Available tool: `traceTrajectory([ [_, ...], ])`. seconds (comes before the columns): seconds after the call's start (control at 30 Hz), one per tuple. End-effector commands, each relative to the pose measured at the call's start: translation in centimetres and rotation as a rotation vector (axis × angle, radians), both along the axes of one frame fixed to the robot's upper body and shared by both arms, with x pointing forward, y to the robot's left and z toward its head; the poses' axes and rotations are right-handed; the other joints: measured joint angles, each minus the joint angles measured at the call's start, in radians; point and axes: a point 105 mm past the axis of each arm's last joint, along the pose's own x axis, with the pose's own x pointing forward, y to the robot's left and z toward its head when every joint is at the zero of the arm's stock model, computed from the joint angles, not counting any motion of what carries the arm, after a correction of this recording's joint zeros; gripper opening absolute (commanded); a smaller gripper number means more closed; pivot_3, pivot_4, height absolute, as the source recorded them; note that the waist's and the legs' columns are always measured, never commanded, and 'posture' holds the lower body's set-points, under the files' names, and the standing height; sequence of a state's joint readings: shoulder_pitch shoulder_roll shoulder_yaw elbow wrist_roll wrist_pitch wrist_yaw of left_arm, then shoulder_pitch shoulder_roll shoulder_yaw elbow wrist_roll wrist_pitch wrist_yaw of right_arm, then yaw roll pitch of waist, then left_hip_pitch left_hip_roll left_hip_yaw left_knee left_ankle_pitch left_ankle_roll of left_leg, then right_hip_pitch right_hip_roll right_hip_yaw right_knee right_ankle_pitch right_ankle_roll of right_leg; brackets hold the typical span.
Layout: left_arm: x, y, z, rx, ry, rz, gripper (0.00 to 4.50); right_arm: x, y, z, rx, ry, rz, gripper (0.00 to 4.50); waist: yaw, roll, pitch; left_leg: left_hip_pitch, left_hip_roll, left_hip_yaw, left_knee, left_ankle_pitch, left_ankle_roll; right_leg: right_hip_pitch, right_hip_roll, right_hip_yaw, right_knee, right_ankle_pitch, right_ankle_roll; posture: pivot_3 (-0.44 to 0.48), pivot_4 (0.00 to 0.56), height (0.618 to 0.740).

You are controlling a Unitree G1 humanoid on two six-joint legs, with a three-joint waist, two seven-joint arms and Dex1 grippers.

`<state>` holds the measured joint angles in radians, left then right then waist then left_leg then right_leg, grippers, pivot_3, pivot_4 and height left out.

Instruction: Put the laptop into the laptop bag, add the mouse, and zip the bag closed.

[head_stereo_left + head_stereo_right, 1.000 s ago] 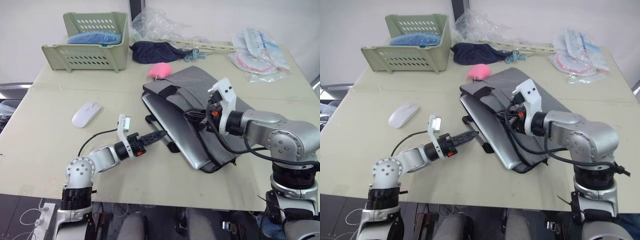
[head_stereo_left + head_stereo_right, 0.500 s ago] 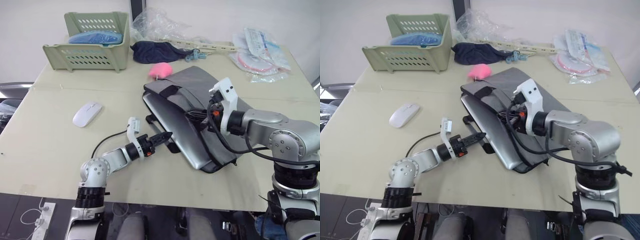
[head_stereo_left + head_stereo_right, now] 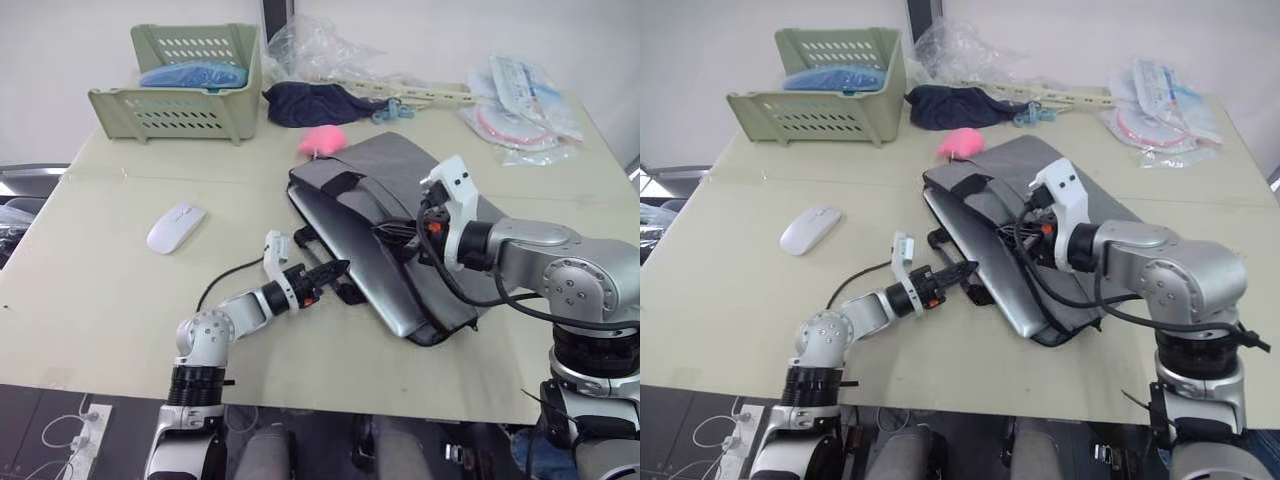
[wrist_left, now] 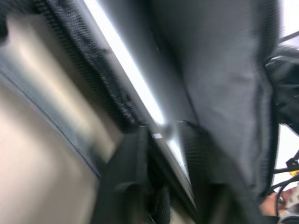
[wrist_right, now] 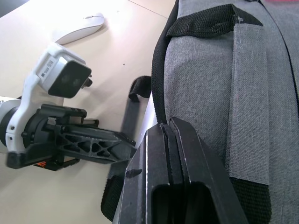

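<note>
The grey laptop bag (image 3: 385,170) lies slantwise at mid-table with its mouth facing left. The silver laptop (image 3: 365,275) sits partly inside it, one long edge still showing. My right gripper (image 5: 168,126) is shut on the black-trimmed edge of the bag's top flap. My left gripper (image 3: 338,269) is open, its tips at the laptop's exposed edge beside a black strap (image 3: 348,292). In the left wrist view that bright edge runs between the two fingers (image 4: 126,177). The white mouse (image 3: 175,227) rests alone on the table, left of the bag.
A green basket (image 3: 180,105) holding something blue stands at the back left. A navy cloth bundle (image 3: 310,102), a pink fluffy lump (image 3: 322,140) and crumpled clear plastic (image 3: 310,50) lie behind the bag. Plastic packets (image 3: 520,100) sit at the back right.
My left gripper has moved right, from open table up to the laptop's exposed edge. The right gripper has stayed on the bag's flap.
</note>
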<state>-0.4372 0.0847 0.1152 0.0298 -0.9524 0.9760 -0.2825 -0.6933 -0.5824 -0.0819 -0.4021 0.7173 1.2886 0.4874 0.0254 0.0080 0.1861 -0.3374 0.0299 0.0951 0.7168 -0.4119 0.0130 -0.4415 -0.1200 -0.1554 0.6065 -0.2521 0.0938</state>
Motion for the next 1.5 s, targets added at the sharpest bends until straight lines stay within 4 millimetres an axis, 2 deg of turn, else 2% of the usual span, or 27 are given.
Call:
traceTrajectory([
  [0.03,0.0,-0.2,0.2,-0.013,-0.004,-0.003,0.03,-0.3,-0.2,1.7,0.004,-0.073,-0.005,0.0,0.0,0.0,0.0,0.0,0.0,0.0,0.0,0.0,0.0,0.0,0.0,0.0,0.0,0.0,0.0,0.0,0.15,0.74],
  [0.23,-0.3,-0.2,1.2,-0.085,0.012,-0.043,0.03,-0.5,0.0,1.8,0.011,-0.071,0.01,0.0,0.0,0.0,0.0,0.0,0.0,0.0,0.0,0.0,0.0,0.0,0.0,0.0,0.0,0.0,0.0,0.0,0.15,0.74],
  [0.37,-1.4,-1.5,2.1,-0.134,0.026,-0.137,0.03,-0.7,0.4,1.8,0.021,-0.068,0.03,0.0,-0.002,0.0,0.0,0.0,0.0,0.0,-0.001,0.0,0.0,-0.001,0.0,-0.001,0.0,0.0,0.0,0.0,0.15,0.74],
  [0.5,-1.8,-2.7,2.1,-0.149,0.039,-0.159,0.03,-0.9,0.6,1.9,0.025,-0.068,0.045,0.0,0.0,0.0,0.0,-0.002,0.0,-0.001,-0.002,0.0,0.0,-0.001,0.0,-0.001,-0.002,0.0,0.0,0.0,0.15,0.74],
  [0.6,-1.8,-3.9,2.1,-0.16,0.042,-0.162,0.03,-1.0,0.7,2.0,0.029,-0.067,0.048,0.0,0.004,0.0,0.0,-0.003,0.0,-0.002,-0.001,0.0,0.0,-0.001,0.0,-0.002,-0.003,0.0,0.0,0.0,0.15,0.74],
  [0.7,-1.1,-4.2,1.9,-0.161,0.044,-0.12,0.03,-1.2,0.7,1.8,0.03,-0.059,0.053,0.0,0.001,0.0,0.0,-0.004,0.0,-0.002,-0.001,0.0,0.0,-0.001,0.0,-0.002,-0.003,0.0,0.0,0.0,0.15,0.74],
  [0.9,-0.8,-4.9,1.9,-0.166,0.051,-0.118,0.03,-1.3,0.8,1.8,0.036,-0.057,0.054,0.0,0.0,0.0,0.0,-0.003,0.0,-0.001,-0.001,0.0,0.0,-0.001,0.001,-0.001,-0.003,0.0,0.0,0.0,0.15,0.74],
  [1.23,0.9,-3.5,0.9,-0.155,0.117,0.016,0.03,-1.3,0.9,1.8,0.038,-0.057,0.057,0.0,-0.001,0.0,0.0,-0.003,0.0,-0.001,0.0,0.0,0.0,-0.001,0.001,-0.001,-0.002,0.0,0.0,0.0,0.15,0.74],
  [1.5,1.5,-3.0,1.0,-0.168,0.129,0.059,0.03,-1.3,0.8,1.8,0.037,-0.059,0.055,0.0,-0.001,0.0,0.0,-0.002,0.0,-0.001,0.0,0.0,0.001,-0.001,0.001,0.0,0.0,0.001,0.0,0.0,0.15,0.74],
])
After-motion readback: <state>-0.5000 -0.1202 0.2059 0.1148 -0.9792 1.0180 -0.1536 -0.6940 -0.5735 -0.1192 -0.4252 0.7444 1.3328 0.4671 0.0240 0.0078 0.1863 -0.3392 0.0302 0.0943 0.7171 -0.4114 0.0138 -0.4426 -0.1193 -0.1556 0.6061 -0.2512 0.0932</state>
